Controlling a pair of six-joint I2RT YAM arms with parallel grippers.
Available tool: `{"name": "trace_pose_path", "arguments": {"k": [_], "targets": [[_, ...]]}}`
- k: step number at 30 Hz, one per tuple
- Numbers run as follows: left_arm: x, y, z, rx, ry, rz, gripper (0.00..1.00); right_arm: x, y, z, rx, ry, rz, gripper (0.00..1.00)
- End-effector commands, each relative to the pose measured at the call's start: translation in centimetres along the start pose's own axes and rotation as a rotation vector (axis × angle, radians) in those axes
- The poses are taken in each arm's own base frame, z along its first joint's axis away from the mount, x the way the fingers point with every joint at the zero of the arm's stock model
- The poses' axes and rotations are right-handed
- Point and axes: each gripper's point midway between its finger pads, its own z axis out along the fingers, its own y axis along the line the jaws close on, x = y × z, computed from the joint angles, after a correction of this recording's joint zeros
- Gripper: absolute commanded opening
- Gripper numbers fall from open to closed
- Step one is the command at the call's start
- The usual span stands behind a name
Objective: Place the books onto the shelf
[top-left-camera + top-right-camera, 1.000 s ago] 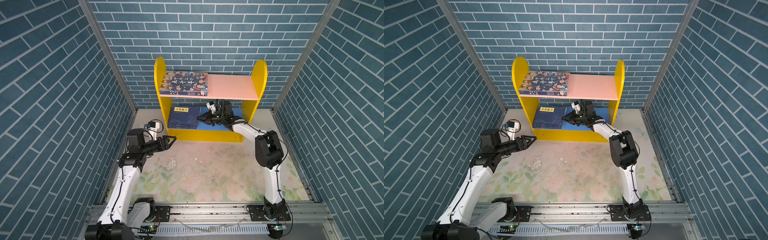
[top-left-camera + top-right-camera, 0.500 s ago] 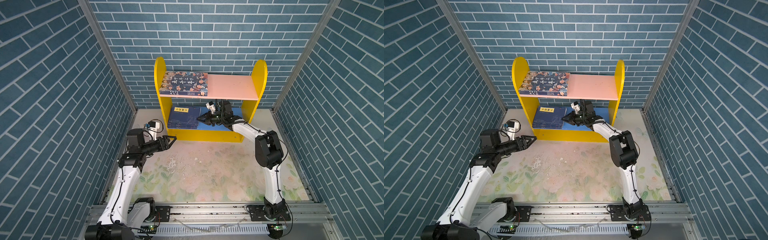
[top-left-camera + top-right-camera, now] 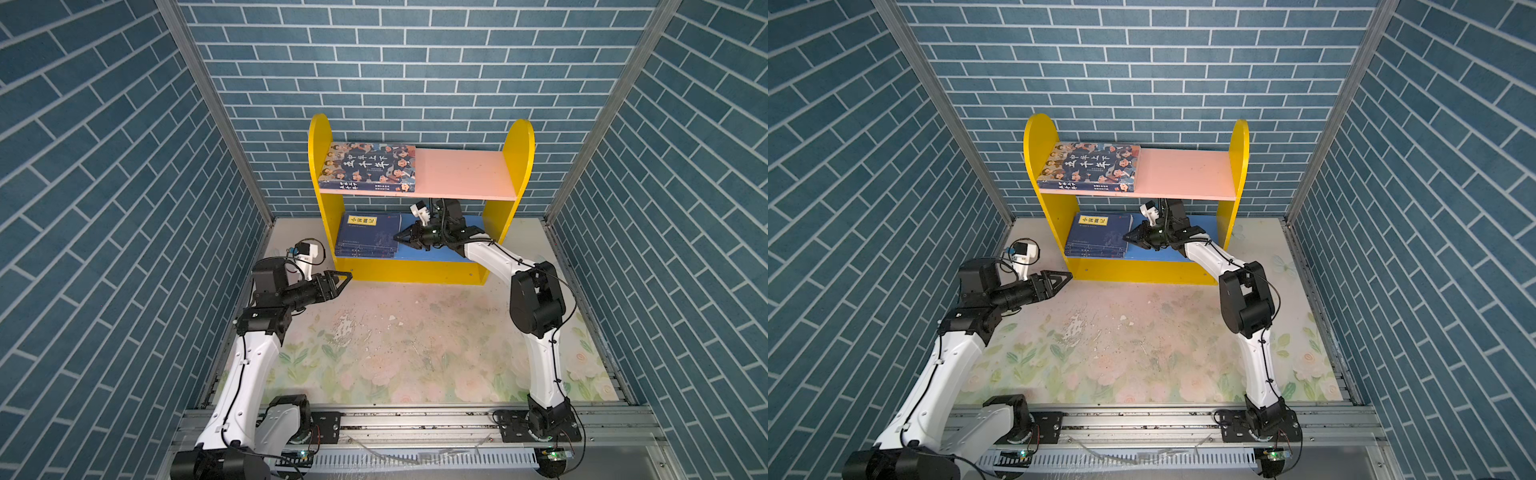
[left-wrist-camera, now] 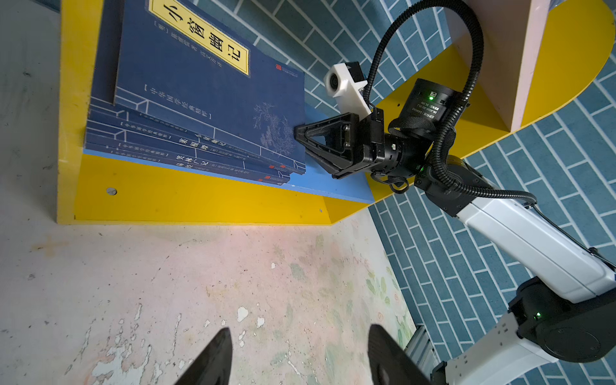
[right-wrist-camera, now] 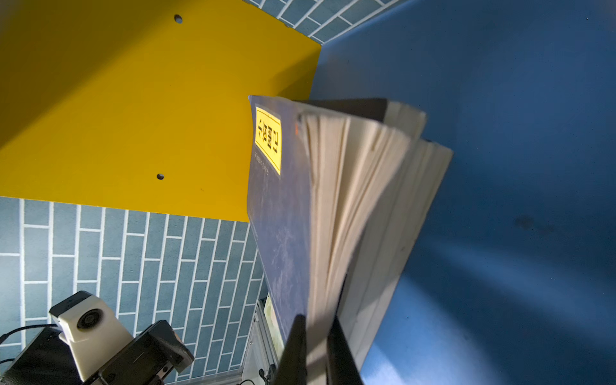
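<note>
The shelf (image 3: 518,166) stands at the back of the table. A thick book with cartoon faces (image 3: 369,167) lies flat on the left of its pink upper board. Several thin navy books (image 3: 365,239) are stacked on the left of the blue lower board. My right gripper (image 3: 397,237) reaches in under the pink board and is shut on the open edge of the top navy book (image 5: 280,216), whose pages sit between its fingertips (image 5: 296,336). My left gripper (image 3: 347,276) hovers open and holds nothing over the table, in front of the shelf's left side.
Blue brick walls close in the left, right and back. The table (image 3: 415,345) has a floral cover with worn white patches. A metal rail (image 3: 415,419) with both arm bases runs along the front. The right half of the pink board (image 3: 461,172) is bare.
</note>
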Motion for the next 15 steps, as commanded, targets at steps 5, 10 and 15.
{"name": "trace_pose_path", "arguments": {"k": [5, 10, 15], "targets": [[-1.10, -1.07, -0.52, 0.027, -0.030, 0.032, 0.66, -0.35, -0.69, 0.80, 0.011, 0.008, -0.070, 0.00], [-1.23, -1.13, -0.53, 0.030, -0.033, 0.030, 0.66, -0.67, -0.56, 0.98, 0.009, -0.002, -0.064, 0.00], [-1.26, -1.20, -0.59, 0.034, -0.036, 0.028, 0.66, -0.71, -0.35, 1.26, 0.001, 0.007, -0.068, 0.00]]}}
